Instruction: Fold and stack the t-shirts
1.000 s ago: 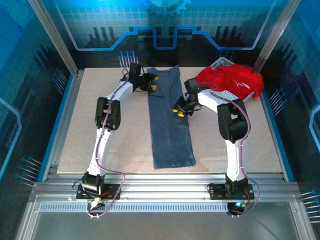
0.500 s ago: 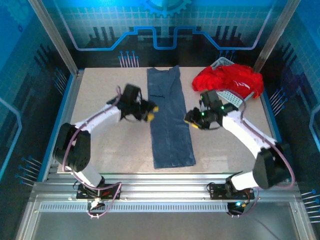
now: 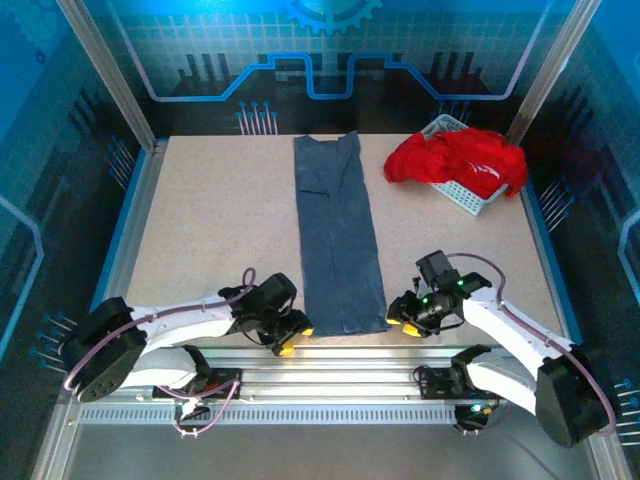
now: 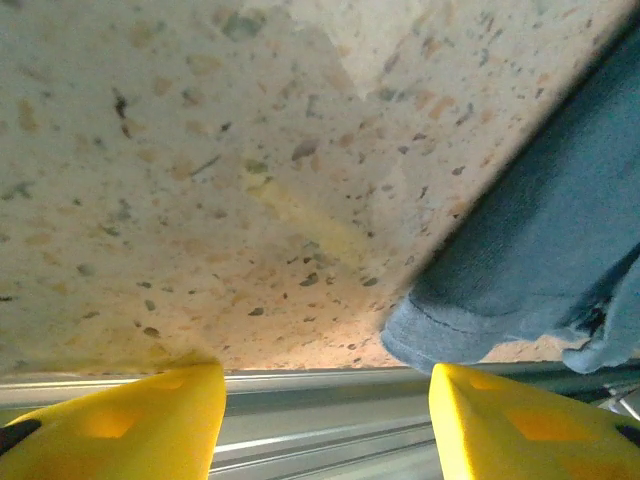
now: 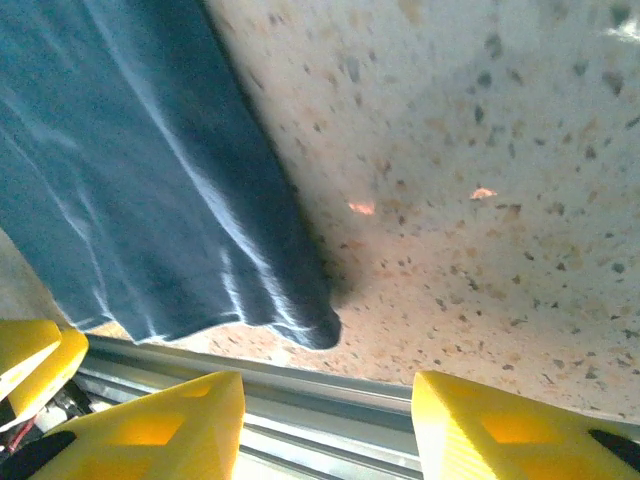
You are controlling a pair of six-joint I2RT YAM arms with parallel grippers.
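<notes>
Shirts on the tabletop fall into two groups. One slate-blue t-shirt lies flat down the middle, folded into a long narrow strip that runs from the far edge to the near edge. A heap of red cloth sits well apart from it at the far right, draped over one white perforated basket; how many red t-shirts make up the heap cannot be told.

Both arms reach low along the near edge, one at each near corner of the blue strip. The left fingers stand parted with bare tabletop between them, the strip's corner just ahead and to one side. The right fingers are likewise spread and hold nothing, the other corner just beyond them.
</notes>
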